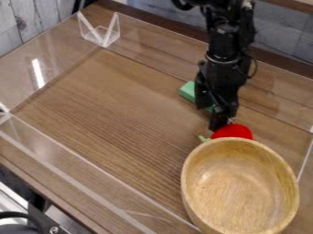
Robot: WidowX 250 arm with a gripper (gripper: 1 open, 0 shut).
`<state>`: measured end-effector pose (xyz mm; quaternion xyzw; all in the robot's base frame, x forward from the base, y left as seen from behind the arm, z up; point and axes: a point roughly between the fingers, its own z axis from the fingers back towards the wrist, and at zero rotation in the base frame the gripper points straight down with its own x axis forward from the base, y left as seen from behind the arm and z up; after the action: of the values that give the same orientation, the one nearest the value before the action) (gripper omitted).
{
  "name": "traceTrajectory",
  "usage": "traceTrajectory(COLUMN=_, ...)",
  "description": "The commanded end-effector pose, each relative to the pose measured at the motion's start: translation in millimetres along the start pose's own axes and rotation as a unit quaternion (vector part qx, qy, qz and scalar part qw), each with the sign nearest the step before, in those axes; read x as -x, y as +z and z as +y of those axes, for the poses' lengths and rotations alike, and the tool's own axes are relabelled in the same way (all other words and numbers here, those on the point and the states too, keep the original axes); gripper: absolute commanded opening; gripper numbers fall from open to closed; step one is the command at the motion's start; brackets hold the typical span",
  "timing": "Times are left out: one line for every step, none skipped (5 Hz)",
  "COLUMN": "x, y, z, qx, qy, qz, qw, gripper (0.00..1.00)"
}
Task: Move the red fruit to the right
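Note:
The red fruit [233,133] is small, round and matte, with green leaves [206,137] at its left end. It lies on the wooden table just behind the rim of the wooden bowl [189,174]. My black gripper [222,117] points straight down and stands open directly over and just behind the fruit, its fingertips low near the fruit's top. Whether the fingers touch the fruit I cannot tell; nothing is gripped.
A light green rectangular block [189,92] lies behind the gripper, partly hidden by it. Clear plastic walls [49,155] border the table at the front left, and a clear folded stand [98,32] sits at the back left. The bowl fills the front right corner.

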<state>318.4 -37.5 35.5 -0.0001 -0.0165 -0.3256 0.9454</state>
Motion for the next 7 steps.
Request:
traceTrajectory(x=-0.5, y=5.2, z=10, qx=-0.012, qy=0.008, qz=-0.016, qw=0.9998, gripper=1.00)
traceTrajectory(x=-1.9, y=-2.2, z=8, qx=-0.011, qy=0.001, qz=-0.016, qw=0.9998, gripper=1.00)
traceTrajectory(x=-4.0, y=-4.5, z=8, qx=-0.016, qy=-0.004, qz=-0.017, qw=0.9997, gripper=1.00)
traceTrajectory(x=-1.3, y=-6.0, z=7, qx=-0.016, qy=0.007, qz=-0.020, qw=0.9997, gripper=0.00)
traceTrajectory(x=0.5, y=-4.1, z=5, qx=-0.018, qy=0.016, qz=-0.024, qw=0.9994, gripper=0.00)
traceTrajectory(x=-0.6, y=1.6, z=-4, qx=-0.016, qy=0.000, qz=-0.025, qw=0.9996, gripper=1.00)
traceTrajectory(x=-2.7, y=8.5, z=-13, qx=-0.018, qy=-0.015, qz=-0.027, qw=0.9994, gripper=1.00)
